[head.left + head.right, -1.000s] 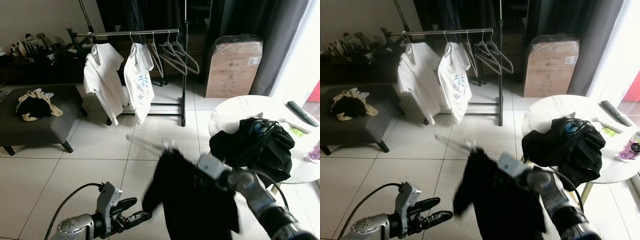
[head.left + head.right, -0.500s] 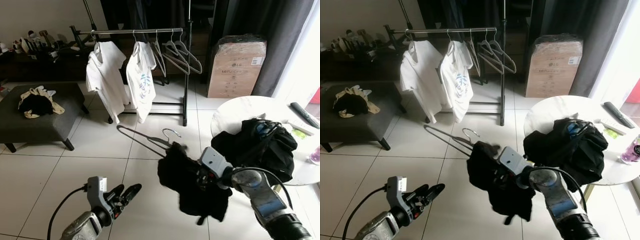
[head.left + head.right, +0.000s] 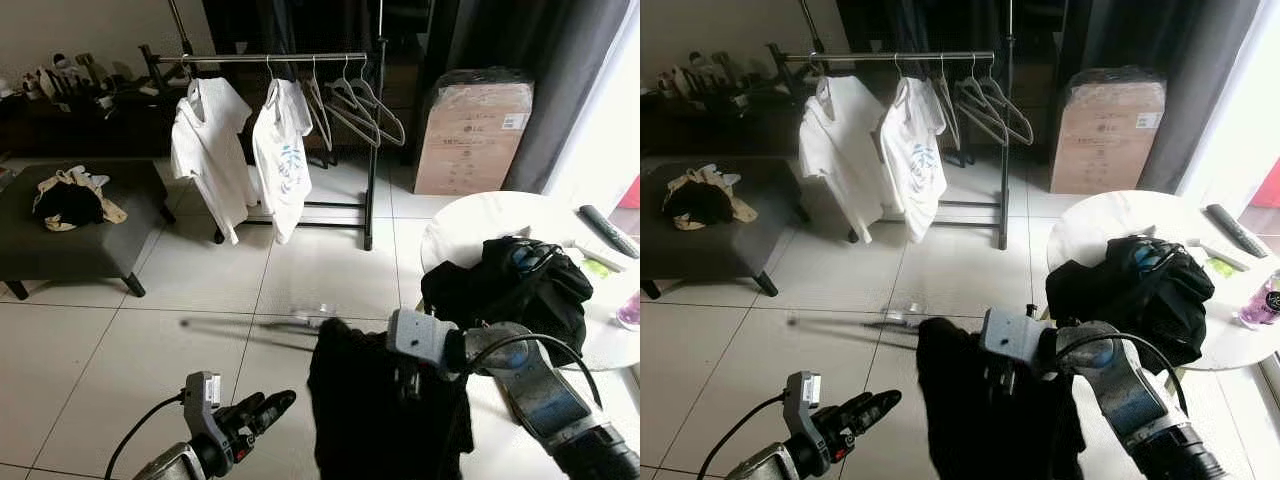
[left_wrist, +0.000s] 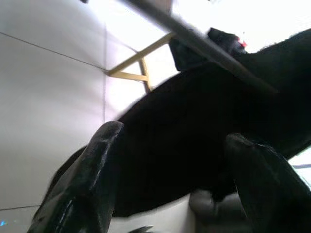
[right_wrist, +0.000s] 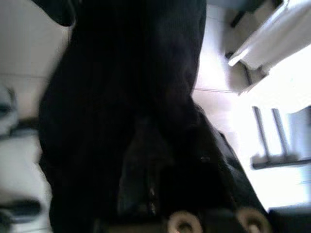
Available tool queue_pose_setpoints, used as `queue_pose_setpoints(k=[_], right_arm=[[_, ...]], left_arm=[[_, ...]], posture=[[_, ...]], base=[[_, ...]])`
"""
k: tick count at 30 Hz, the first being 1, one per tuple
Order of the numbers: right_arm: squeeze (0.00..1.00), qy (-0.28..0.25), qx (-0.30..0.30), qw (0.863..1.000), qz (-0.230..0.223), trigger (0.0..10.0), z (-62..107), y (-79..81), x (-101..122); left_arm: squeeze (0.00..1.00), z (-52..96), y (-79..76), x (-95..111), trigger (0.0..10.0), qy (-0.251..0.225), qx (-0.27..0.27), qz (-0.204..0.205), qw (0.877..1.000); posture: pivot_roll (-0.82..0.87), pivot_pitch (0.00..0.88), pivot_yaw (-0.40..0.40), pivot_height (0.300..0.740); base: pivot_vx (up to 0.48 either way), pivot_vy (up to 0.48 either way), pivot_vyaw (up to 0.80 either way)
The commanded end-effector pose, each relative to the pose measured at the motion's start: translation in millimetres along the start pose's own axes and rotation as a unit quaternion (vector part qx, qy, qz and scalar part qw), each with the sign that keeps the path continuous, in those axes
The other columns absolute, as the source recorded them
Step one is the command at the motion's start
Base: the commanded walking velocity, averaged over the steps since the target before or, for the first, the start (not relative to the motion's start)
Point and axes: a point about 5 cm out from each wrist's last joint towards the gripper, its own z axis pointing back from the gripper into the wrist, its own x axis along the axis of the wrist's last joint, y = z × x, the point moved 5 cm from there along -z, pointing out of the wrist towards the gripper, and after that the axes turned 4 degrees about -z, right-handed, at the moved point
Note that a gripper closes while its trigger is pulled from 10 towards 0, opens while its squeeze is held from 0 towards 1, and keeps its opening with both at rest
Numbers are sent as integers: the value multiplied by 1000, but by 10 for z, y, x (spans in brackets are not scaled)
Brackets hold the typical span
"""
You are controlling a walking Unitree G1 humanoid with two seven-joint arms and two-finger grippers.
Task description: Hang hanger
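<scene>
White tiled floor [image 3: 90, 350]: right end effector [image 3: 400, 385], grip hidden, carries black garment [image 3: 385, 410] on blurred wire hanger [image 3: 260, 323]; left end effector [image 3: 262, 408] spread apart.

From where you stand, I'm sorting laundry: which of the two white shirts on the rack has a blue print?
The right-hand white shirt, nearer the empty hangers, carries a blue print on its front. The left-hand white shirt shows plain white.

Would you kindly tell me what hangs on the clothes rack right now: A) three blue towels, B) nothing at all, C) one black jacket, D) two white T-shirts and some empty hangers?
D: two white T-shirts hang from the rack's rail beside several empty hangers.
</scene>
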Motion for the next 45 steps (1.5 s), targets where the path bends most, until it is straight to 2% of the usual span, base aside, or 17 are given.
queue_pose_setpoints(k=[1,4,5,6,12,17,19,20,21,23,27,28,30,32,34,37,45], right_arm=[[0,-2,-24,997,71,10000,33,-133,166],[0,7,-26,994,110,10000,41,-160,195],[0,2,-28,994,109,10000,38,-166,231],[0,-11,-33,994,103,10000,29,-182,318],[0,-50,-31,993,104,10000,13,-187,555],[0,-46,-31,991,124,10000,42,-204,576],[0,-42,-33,988,147,10000,58,-188,563],[0,-42,-33,988,147,10000,58,-188,563],[0,-52,-25,989,138,10000,53,-133,565],[0,-58,-25,990,126,10000,44,-110,561],[0,-48,-37,991,118,10000,16,-122,483],[0,-42,-45,991,118,10000,19,-156,450],[0,-41,-48,991,119,10000,20,-170,446],[0,-49,-49,990,124,10000,30,-190,508],[0,-63,-48,988,133,10000,45,-192,615],[0,-76,-39,987,136,10000,71,-154,696],[0,-71,-12,987,143,10000,108,-26,671]], left_arm=[[827,14,-22,-57,10000,17,-10,-13,1000],[804,3,-87,-124,10000,33,-27,-36,998],[467,3,-94,-147,10000,38,-29,-41,998],[0,3,-112,-169,10000,39,-36,-32,998],[0,8,-86,-166,10000,34,-38,-20,998],[0,-4,-54,-102,10000,7,-27,-18,999],[0,-5,-77,40,10000,-43,-33,25,998],[0,-5,-77,40,10000,-43,-33,25,998],[0,37,-114,209,10000,-95,-44,87,991],[0,75,-156,258,10000,-109,-57,103,987],[0,177,-308,212,10000,-101,-96,106,985],[0,246,-378,164,10000,-92,-111,104,984],[0,284,-398,142,10000,-89,-116,105,984],[0,293,-346,126,10000,-89,-102,112,984],[0,258,-306,144,10000,-89,-88,125,984],[0,194,-340,228,10000,-99,-91,128,983],[0,134,-376,309,10000,-118,-97,147,977]], posture=[[-52,151,30,740],[-51,155,26,740],[-51,157,25,740],[-52,159,24,740],[-47,162,22,740],[-49,164,22,740],[-51,165,22,740],[-51,165,22,740],[-51,165,22,740],[-47,167,24,740],[-45,167,27,740],[-45,167,27,740],[-41,168,27,740],[-40,169,26,740],[-42,167,24,740],[-46,167,25,740],[-55,167,21,740]], base=[[0,0,0],[0,0,0],[0,0,0],[0,0,0],[0,0,0],[0,0,0],[0,0,0],[0,0,0],[0,0,0],[0,0,0],[0,0,0],[0,0,0],[0,0,0],[0,0,0],[0,0,0],[0,0,0],[0,0,0]])
